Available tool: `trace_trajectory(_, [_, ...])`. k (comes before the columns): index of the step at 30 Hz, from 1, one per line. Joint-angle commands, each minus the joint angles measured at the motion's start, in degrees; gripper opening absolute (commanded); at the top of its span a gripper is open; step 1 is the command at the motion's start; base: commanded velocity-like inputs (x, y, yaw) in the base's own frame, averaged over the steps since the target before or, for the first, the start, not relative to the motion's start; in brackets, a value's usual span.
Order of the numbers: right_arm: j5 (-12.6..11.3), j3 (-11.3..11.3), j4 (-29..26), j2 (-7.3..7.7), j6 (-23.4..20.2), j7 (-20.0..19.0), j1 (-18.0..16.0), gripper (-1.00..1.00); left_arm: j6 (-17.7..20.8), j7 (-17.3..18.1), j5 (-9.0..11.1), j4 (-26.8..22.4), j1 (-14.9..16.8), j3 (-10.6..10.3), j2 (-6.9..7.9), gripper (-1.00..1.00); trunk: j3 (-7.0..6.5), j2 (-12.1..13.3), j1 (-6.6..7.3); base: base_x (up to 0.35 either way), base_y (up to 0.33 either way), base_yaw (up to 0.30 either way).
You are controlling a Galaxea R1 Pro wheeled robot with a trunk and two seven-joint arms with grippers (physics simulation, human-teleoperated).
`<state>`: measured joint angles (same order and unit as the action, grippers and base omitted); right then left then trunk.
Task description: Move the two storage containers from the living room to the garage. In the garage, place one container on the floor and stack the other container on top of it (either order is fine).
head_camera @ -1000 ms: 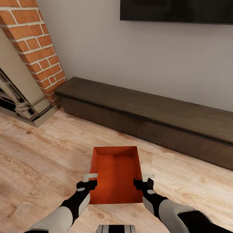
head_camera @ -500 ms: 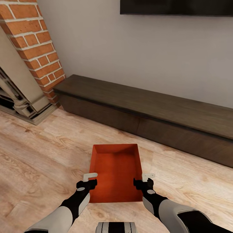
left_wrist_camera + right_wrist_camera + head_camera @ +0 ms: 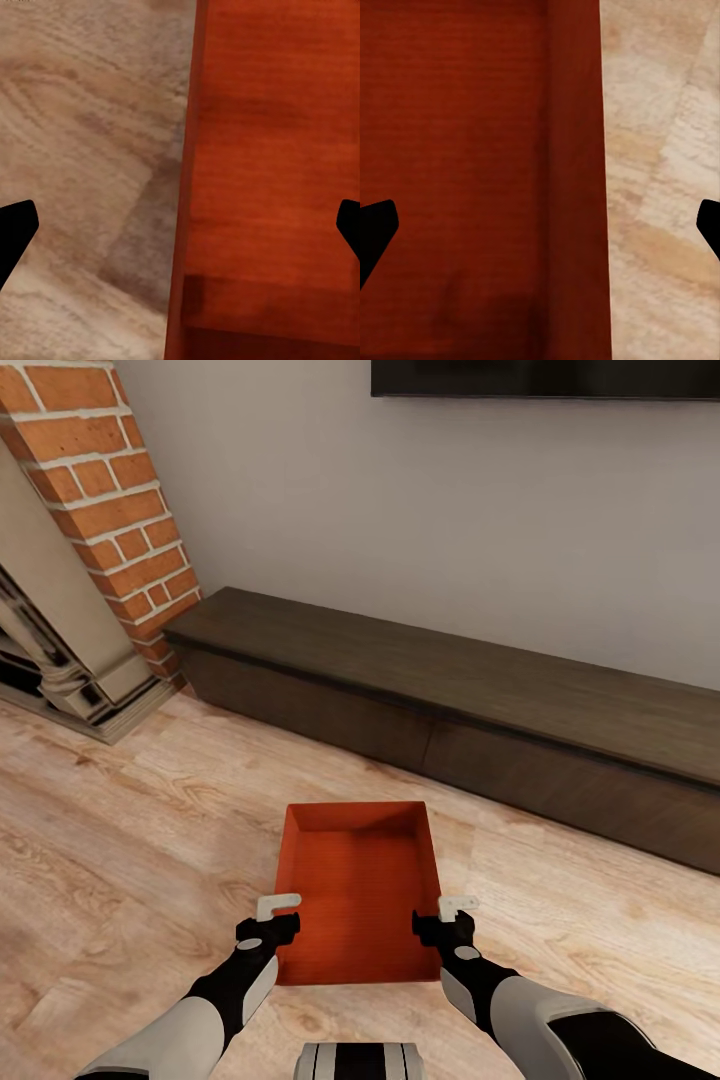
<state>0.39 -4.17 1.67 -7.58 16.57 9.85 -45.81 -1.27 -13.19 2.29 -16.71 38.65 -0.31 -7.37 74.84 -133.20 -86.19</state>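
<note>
One red-orange storage container lies on the light wood-plank floor of the living room, open side up and empty. My left gripper sits at its left wall and my right gripper at its right wall, both near the container's near end. In the left wrist view the gripper is open, its dark fingertips wide apart on either side of the container's wall. The right gripper stands open the same way over the opposite wall.
A long low dark-wood cabinet runs along the cream wall beyond the container. A red-brick fireplace with a pale surround stands at the left. The lower edge of a black TV hangs above. Bare plank floor lies on both sides.
The whole picture has shifted slightly upward, so the camera moved. The container now sits a little further up against the grippers. Both grippers stay open in the same place.
</note>
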Motion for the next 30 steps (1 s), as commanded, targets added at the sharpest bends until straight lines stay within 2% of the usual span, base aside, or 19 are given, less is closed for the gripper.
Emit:
trace_trajectory(1, [0.0, -0.4, 0.2, -0.02, 0.2, 0.3, -0.1, 1.0, -0.1, -0.2, 0.3, 0.0, 0.0, 0.0, -0.01, 1.0, 0.04, 0.0, 0.01, 0.0, 0.0, 0.0])
trace_trajectory(30, [0.0, -0.4, 0.2, 0.81, 0.2, 0.4, -0.1, 1.0, -0.1, -0.2, 0.3, 0.0, 0.0, 0.0, -0.01, 1.0, 0.04, 0.0, 0.01, 0.0, 0.0, 0.0])
